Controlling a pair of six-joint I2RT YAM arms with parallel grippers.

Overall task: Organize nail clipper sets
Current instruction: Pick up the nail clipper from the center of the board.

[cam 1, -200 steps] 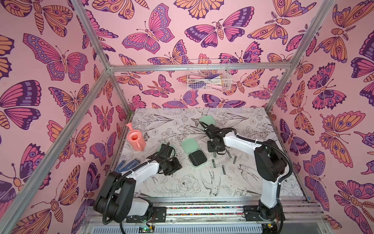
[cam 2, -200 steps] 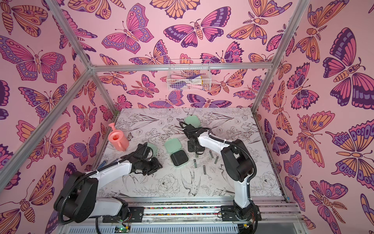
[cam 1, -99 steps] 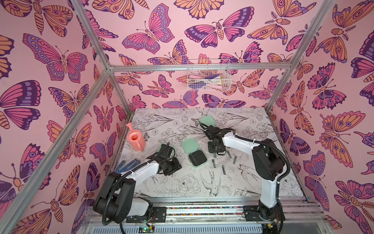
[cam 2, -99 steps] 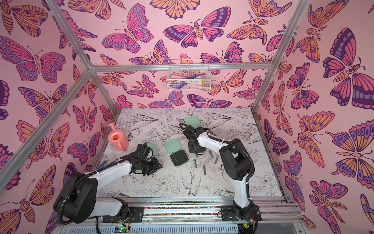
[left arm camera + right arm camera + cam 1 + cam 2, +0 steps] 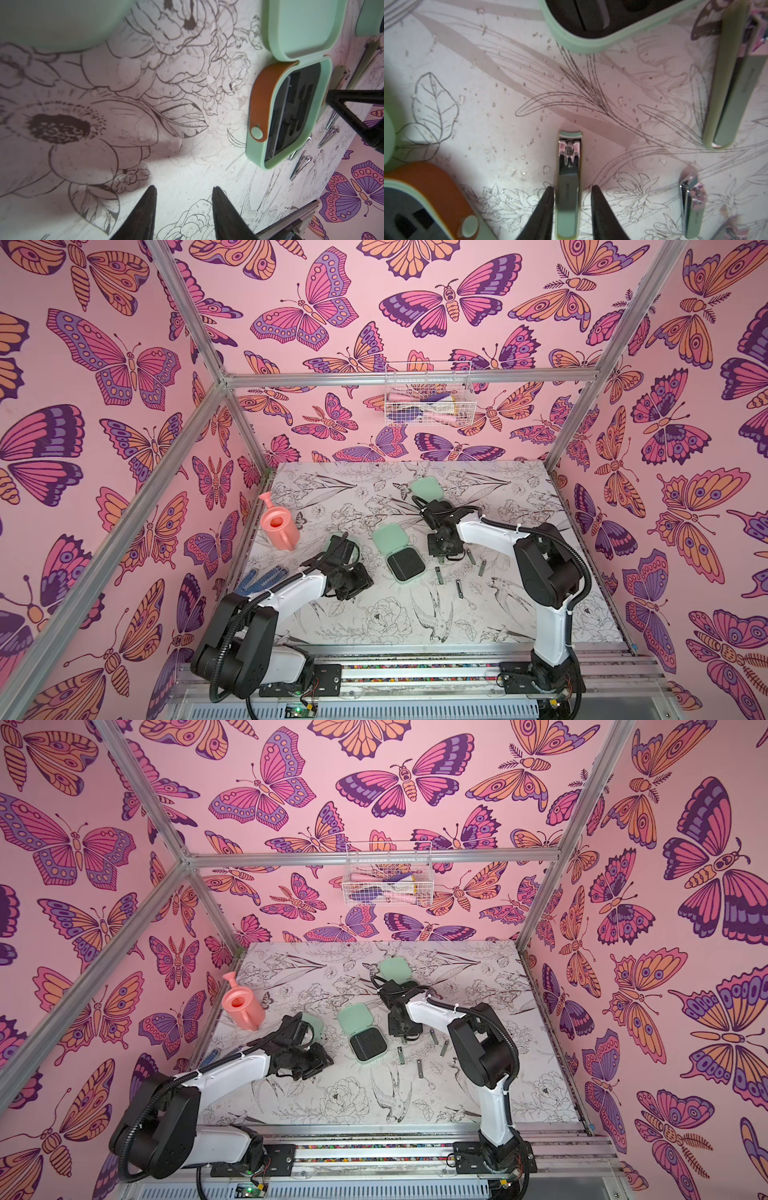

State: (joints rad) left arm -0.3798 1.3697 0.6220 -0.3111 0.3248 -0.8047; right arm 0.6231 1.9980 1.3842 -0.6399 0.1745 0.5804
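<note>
Nearest, the left jaws hang parted and empty over the table [image 5: 187, 176], near the open case [image 5: 389, 537]. Past it the right jaws straddle a clipper [image 5: 569, 182] lying flat, one tip at its edge, a slim gap at the other, not yet clamped; the grasp should close squarely on its long sides, lift it level, then lower it into the case's black tray. Another case [image 5: 424, 489] lies farther back.

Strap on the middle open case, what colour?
Orange strap, mint snap; clearest in the left wrist view.
</note>
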